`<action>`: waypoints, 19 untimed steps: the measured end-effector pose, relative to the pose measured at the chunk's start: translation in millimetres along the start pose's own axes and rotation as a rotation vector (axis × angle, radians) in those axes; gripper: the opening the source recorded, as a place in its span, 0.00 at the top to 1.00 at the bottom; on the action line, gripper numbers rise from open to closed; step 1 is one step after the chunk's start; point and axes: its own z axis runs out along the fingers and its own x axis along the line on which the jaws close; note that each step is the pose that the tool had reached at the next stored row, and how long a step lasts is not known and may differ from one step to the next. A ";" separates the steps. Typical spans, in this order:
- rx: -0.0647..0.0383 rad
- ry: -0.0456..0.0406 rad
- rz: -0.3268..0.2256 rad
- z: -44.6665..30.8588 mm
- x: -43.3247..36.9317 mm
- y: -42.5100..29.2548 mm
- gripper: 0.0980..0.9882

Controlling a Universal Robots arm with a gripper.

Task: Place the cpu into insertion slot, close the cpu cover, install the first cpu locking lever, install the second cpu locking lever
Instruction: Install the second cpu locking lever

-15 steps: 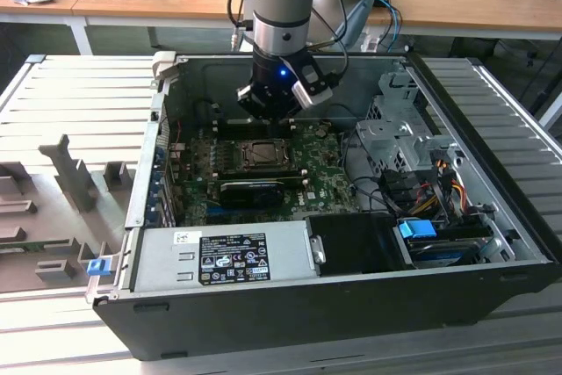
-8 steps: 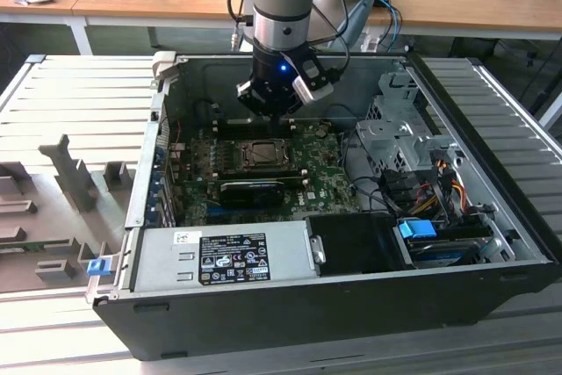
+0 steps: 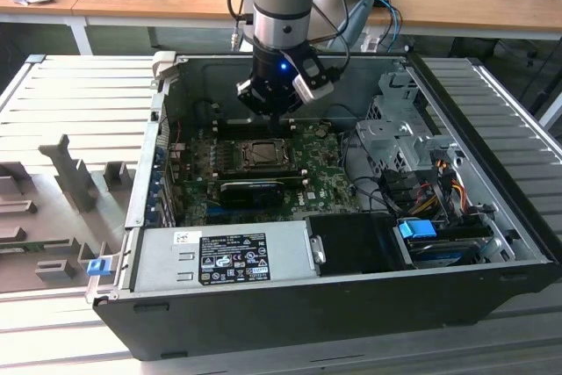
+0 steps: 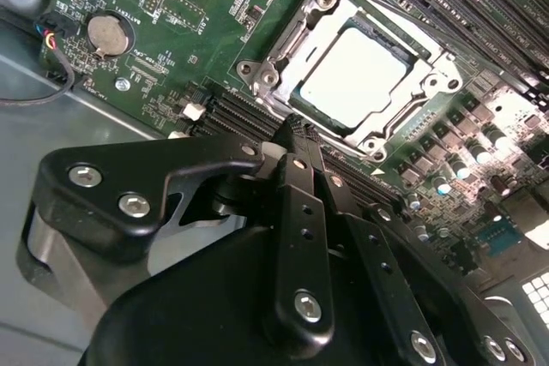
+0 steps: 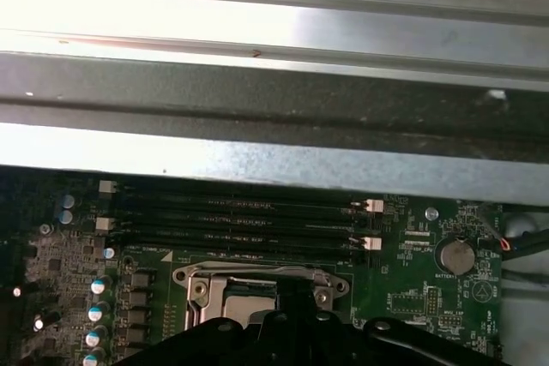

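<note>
The cpu (image 4: 352, 66) lies in the insertion slot (image 4: 257, 70) on the green motherboard, its pale face showing through the opening of the cpu cover (image 4: 429, 62), which lies flat over it. In the exterior view the cpu (image 3: 262, 154) sits mid-board inside the open case. My gripper (image 3: 274, 114) hangs just above and behind the socket. Its black fingertips (image 4: 296, 130) meet at the socket's edge, shut with nothing seen between them. The first wrist view shows the cpu (image 5: 250, 304) and cpu cover (image 5: 257, 275) just past the gripper (image 5: 296, 310).
Long black memory slots (image 5: 232, 220) run beside the socket. A black expansion card (image 3: 252, 189) lies in front of it. A coin battery (image 4: 107, 33) sits on the board. Drive cages and cables (image 3: 413, 164) fill the exterior view's right. The case wall (image 5: 274, 100) rises close behind.
</note>
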 end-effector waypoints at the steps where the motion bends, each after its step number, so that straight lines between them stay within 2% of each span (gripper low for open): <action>1: 0.000 -0.0002 0.000 -0.5 0.0 0.1 0.99; 7: 0.000 -0.0003 0.001 -3.1 -0.1 0.3 0.99; 15: 0.000 -0.0005 0.002 -10.4 -0.3 0.7 0.99; 19: 0.000 -0.0004 0.002 -10.6 0.0 -2.8 0.99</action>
